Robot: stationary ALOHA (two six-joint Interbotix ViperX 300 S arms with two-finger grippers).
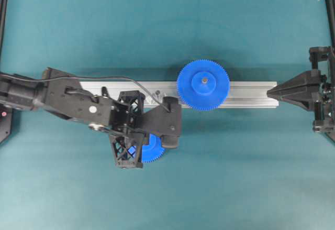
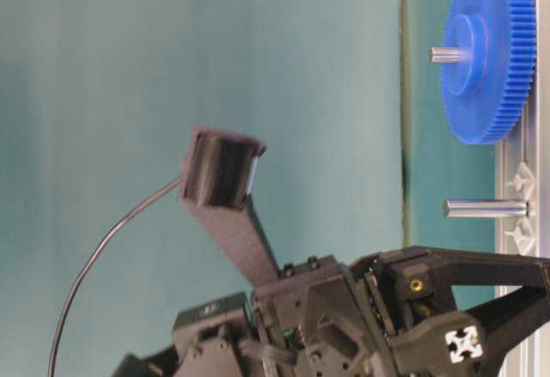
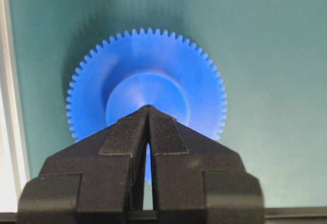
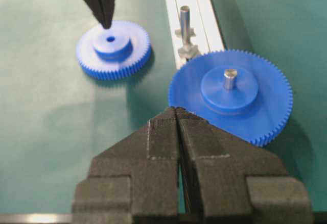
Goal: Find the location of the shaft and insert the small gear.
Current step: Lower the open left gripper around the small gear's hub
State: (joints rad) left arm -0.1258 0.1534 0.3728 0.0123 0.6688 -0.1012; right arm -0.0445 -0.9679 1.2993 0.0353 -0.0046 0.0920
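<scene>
The small gear [image 4: 113, 48], a bright blue toothed disc with a raised hub and dark centre hole, lies flat on the green mat beside the rail. My left gripper [image 4: 106, 24] is shut and points straight down, its tips over the hub's middle; contact cannot be judged. In the left wrist view its tips [image 3: 148, 107] cover the small gear's [image 3: 153, 66] hub. The shaft [image 4: 184, 16], a thin upright grey pin with clear pieces at its base, stands bare on the rail. My right gripper [image 4: 176, 109] is shut and empty, off the rail's right end [image 1: 270, 92].
An aluminium rail [image 1: 246, 95] runs across the middle of the mat. A wider blue gear [image 1: 203, 85] sits on it over its own grey pin, right of the shaft [image 2: 485, 209]. My left arm [image 1: 73, 101] reaches in from the left.
</scene>
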